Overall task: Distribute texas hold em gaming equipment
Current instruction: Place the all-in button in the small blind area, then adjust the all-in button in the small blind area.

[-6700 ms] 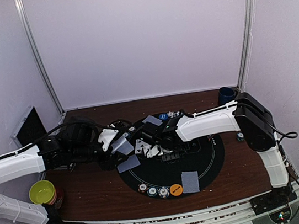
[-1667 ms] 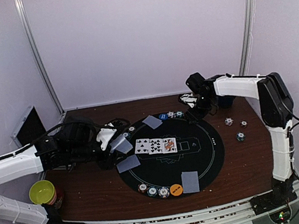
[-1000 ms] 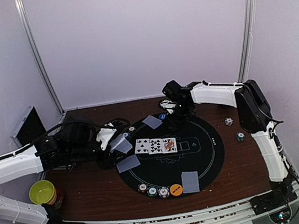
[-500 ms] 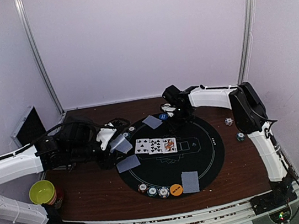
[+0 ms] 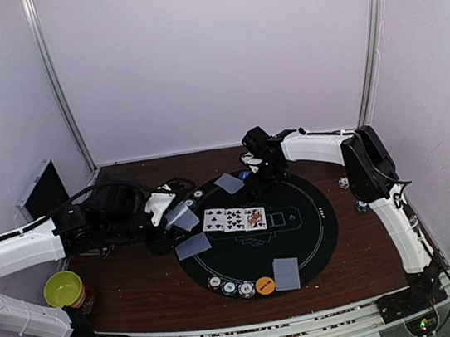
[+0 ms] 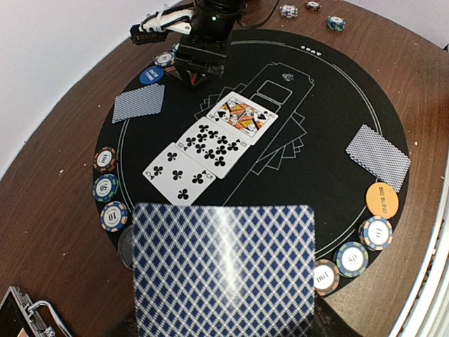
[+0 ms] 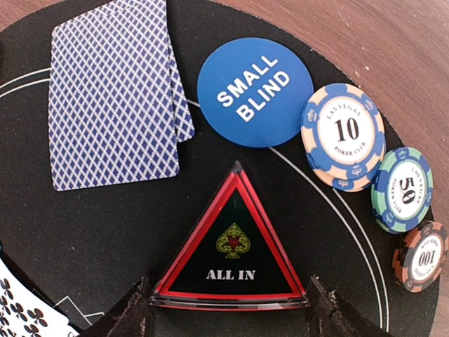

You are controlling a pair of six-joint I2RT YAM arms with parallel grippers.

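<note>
Plastic, probably stiff and slick: the red triangle marker (image 7: 231, 246) sits clamped by its base corners in your right claw (image 7: 230, 310); your left claw (image 5: 167, 215) pinches a thin, bendy playing card (image 6: 223, 270).

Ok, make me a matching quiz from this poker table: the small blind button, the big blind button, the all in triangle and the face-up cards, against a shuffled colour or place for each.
Things
1. SMALL BLIND button
2. BIG BLIND button
3. ALL IN triangle
4. Face-up cards

Colour or place
A. In a row at the middle of the mat
B. Orange
C. Between the fingers of the right tool
D. Blue

Pairs: 1-D, 2-B, 3-C, 4-A
</note>
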